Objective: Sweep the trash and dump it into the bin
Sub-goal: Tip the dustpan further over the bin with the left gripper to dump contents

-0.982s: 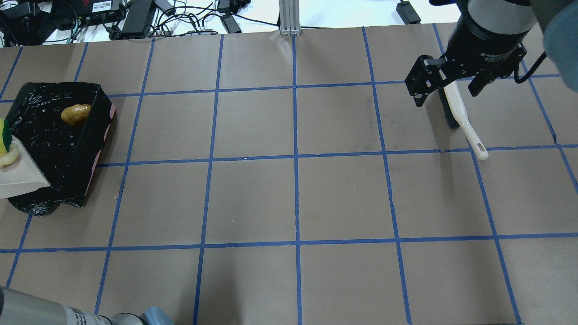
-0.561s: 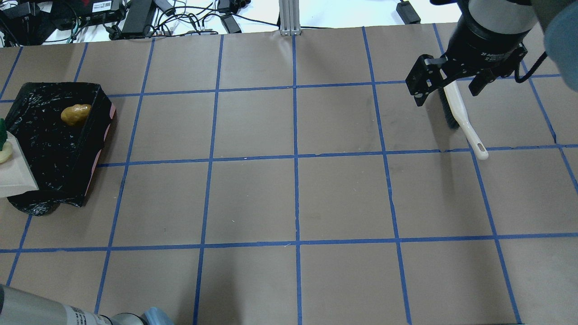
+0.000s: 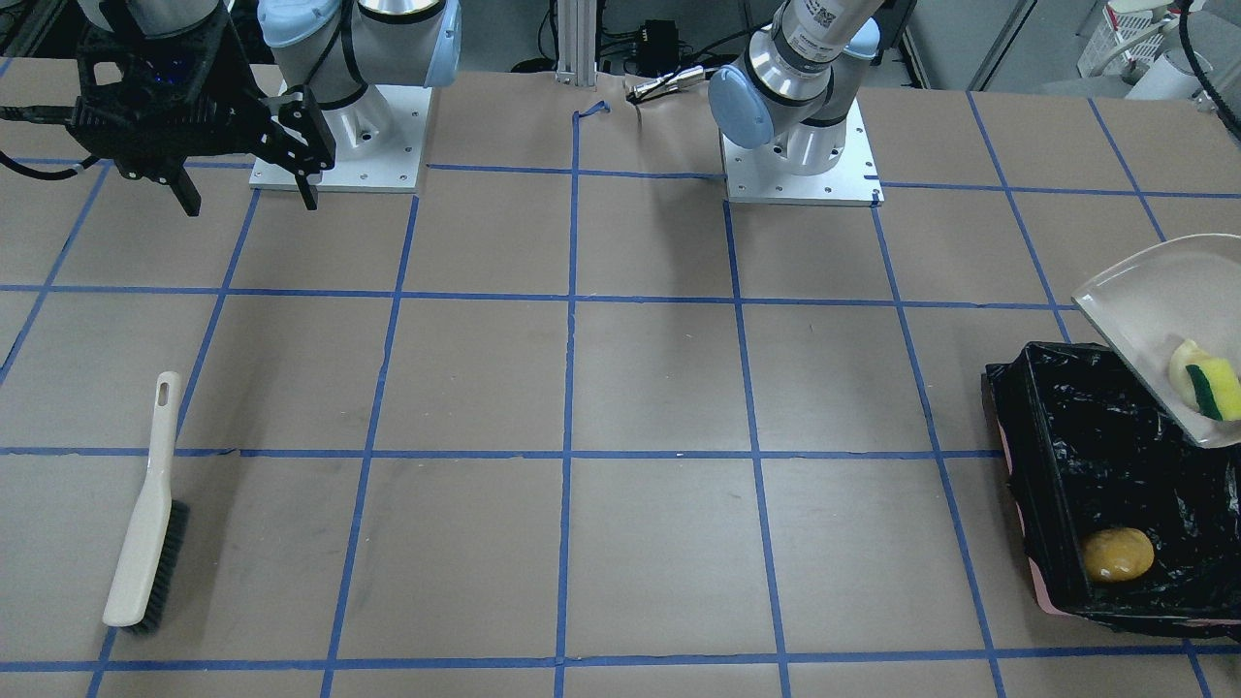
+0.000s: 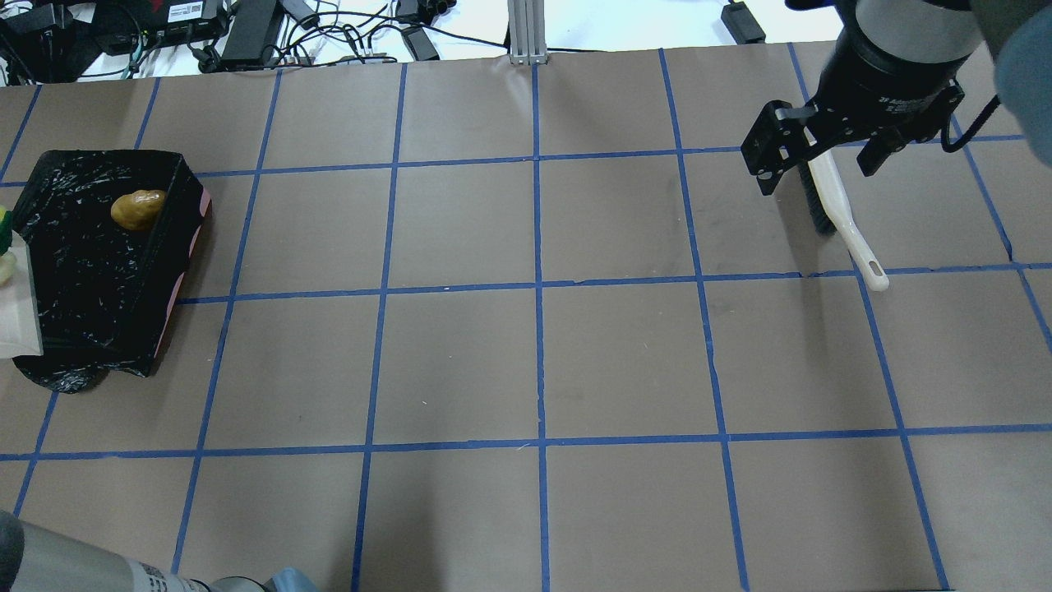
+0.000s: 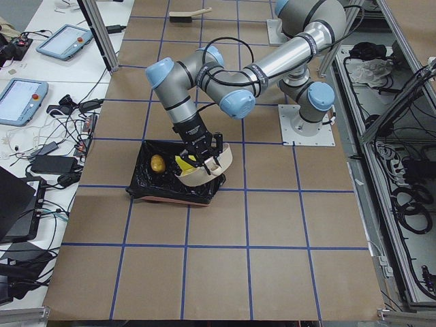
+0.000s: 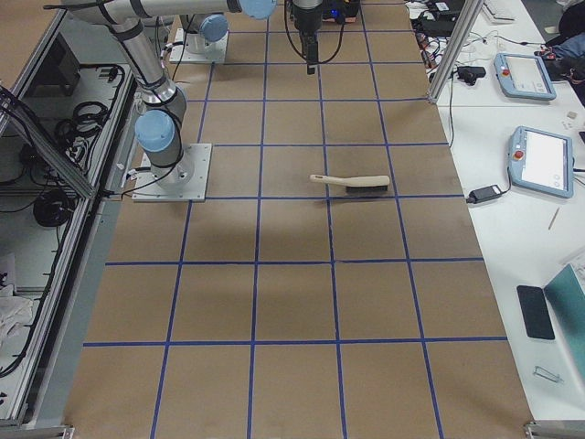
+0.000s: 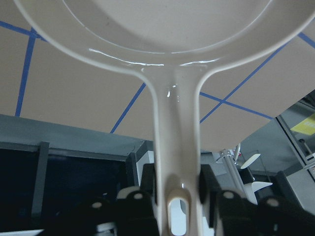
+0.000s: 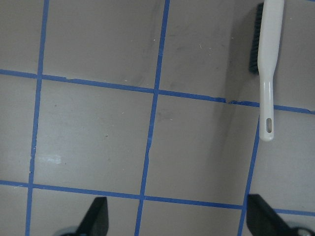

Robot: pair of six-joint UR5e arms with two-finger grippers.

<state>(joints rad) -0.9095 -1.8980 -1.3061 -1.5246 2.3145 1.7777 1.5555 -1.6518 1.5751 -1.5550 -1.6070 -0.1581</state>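
The black-lined bin (image 3: 1057,436) stands at the table's left end and holds the brown-yellow lump (image 3: 1117,554), which also shows in the overhead view (image 4: 138,208). My left gripper (image 7: 177,182) is shut on the handle of the beige dustpan (image 3: 1144,291) and holds it tilted over the bin's near side. The yellow sponge with the green side (image 3: 1214,388) and the cream foam scrap (image 3: 1183,361) lie in the pan's low end. My right gripper (image 4: 818,171) is open and empty, raised above the brush (image 4: 838,214).
The white-handled brush (image 3: 145,523) lies flat on the table at the right end, also in the right wrist view (image 8: 268,59). Cables and power bricks (image 4: 246,33) lie beyond the far edge. Blue tape lines grid the brown table.
The dustpan with the sponge and scrap has drawn back to the left, mostly out of the overhead view. The right gripper has barely moved.
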